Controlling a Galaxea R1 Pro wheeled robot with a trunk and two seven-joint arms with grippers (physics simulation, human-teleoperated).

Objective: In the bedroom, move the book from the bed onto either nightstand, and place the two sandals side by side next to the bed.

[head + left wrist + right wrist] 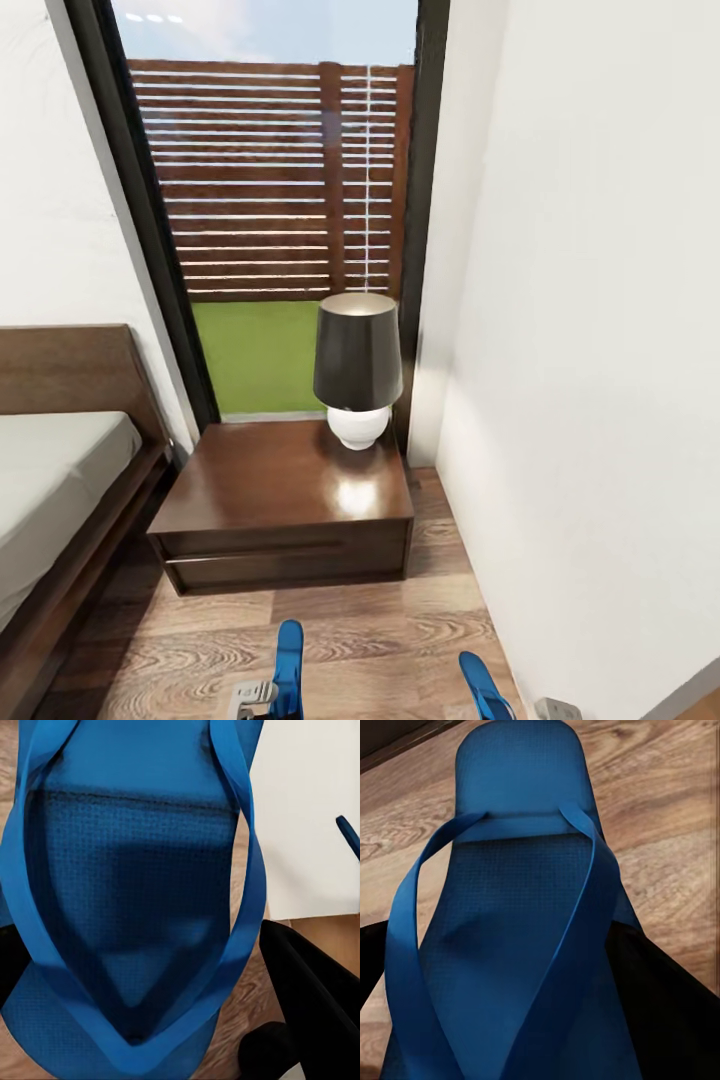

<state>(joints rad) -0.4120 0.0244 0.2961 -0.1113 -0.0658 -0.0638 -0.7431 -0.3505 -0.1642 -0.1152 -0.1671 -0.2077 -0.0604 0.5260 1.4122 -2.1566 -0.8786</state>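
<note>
Nightstand [285, 500] stands on the wood-plank floor [400, 620] in front of the tall dark-framed window [275, 180], its glossy tabletop bare but for a lamp [357, 370] with a dark shade and white round base at the rear corner farther from the bed. The bed [60, 480] lies just beside the nightstand, with grey mattress and dark headboard; no book can be made out on the part seen.

Two blue sandals show in front of the nightstand, apart from each other. Left sandal [288, 665] is at the left gripper [252, 695]; in the left wrist view the sandal [135, 907] sits between dark fingers [315, 997], apparently pinched. Right sandal [485, 685] appears in the right wrist view [521, 907] above the floor, with dark fingers [675, 1005] on both sides, apparently clamped on it.
</note>
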